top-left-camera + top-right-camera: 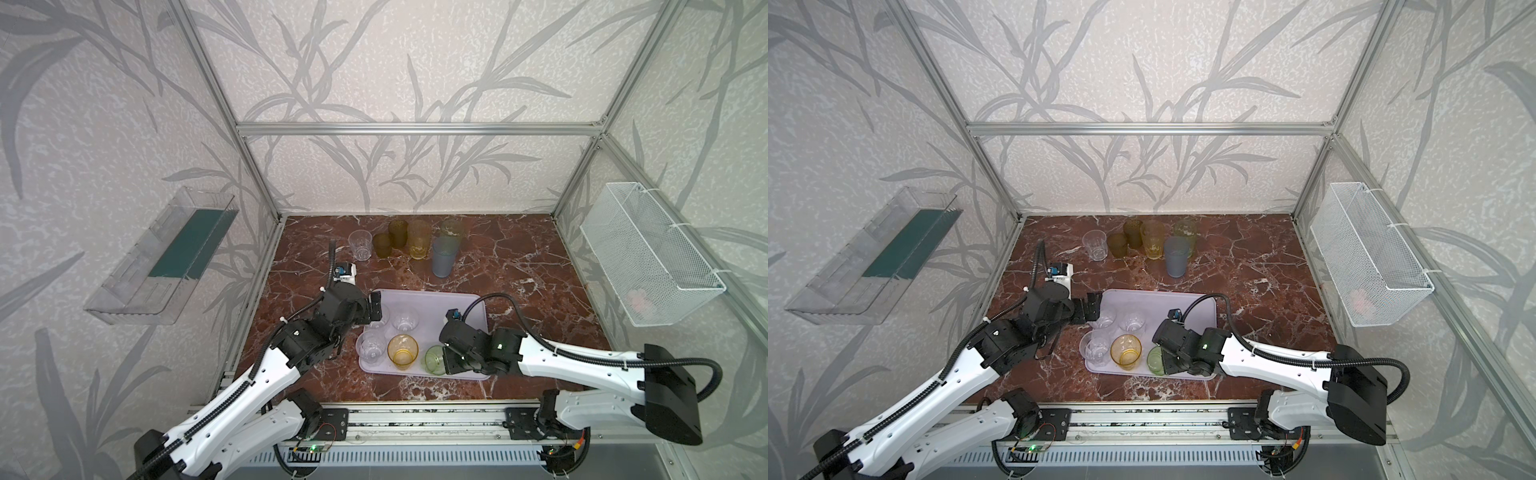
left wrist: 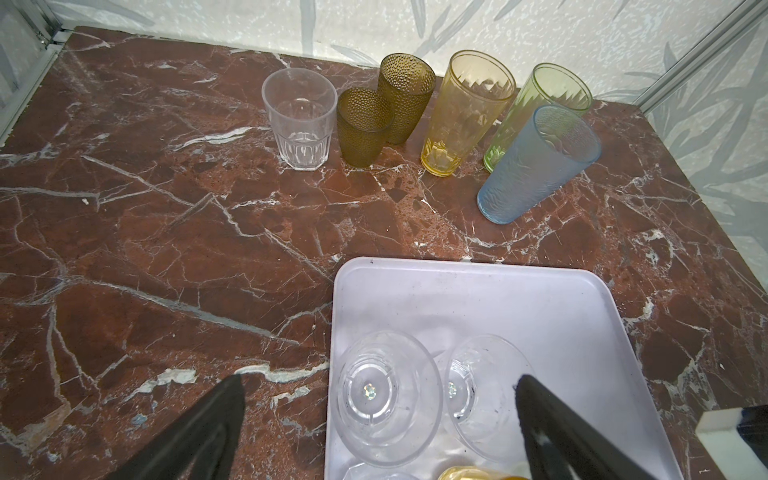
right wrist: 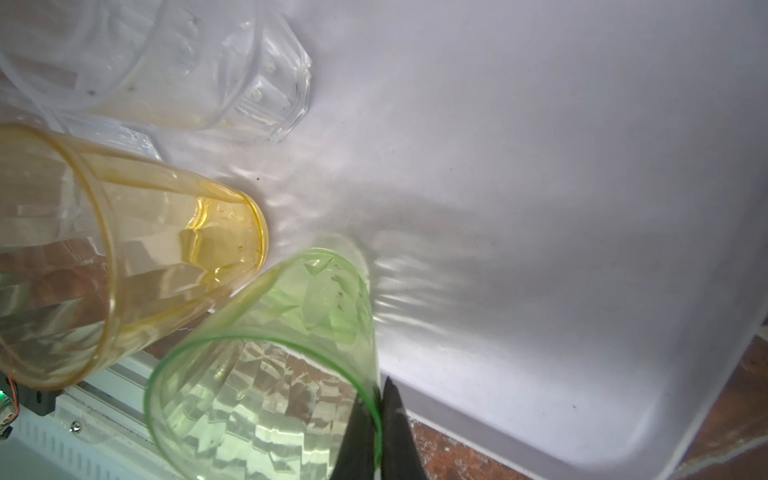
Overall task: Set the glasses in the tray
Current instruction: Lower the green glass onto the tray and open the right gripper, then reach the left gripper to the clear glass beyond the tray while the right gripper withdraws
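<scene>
The right claw (image 1: 444, 360) pinched the short green glass (image 1: 433, 360) by its rim at the lavender tray's (image 1: 457, 307) near edge. The left claw (image 1: 376, 309) hung wide open over the tray's left side.

In the left wrist view, a blue-grey tumbler (image 2: 540, 166) stood on the tabletop (image 2: 166, 249) beyond the tray.

In the right wrist view, the green glass sat just beside a short amber glass (image 3: 124, 257).

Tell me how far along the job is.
Done: three clear glasses and a short amber glass stand in the tray. In hand: right hand pinches the short green glass by its rim over it. Remaining: six glasses on the table behind; left hand open.
</scene>
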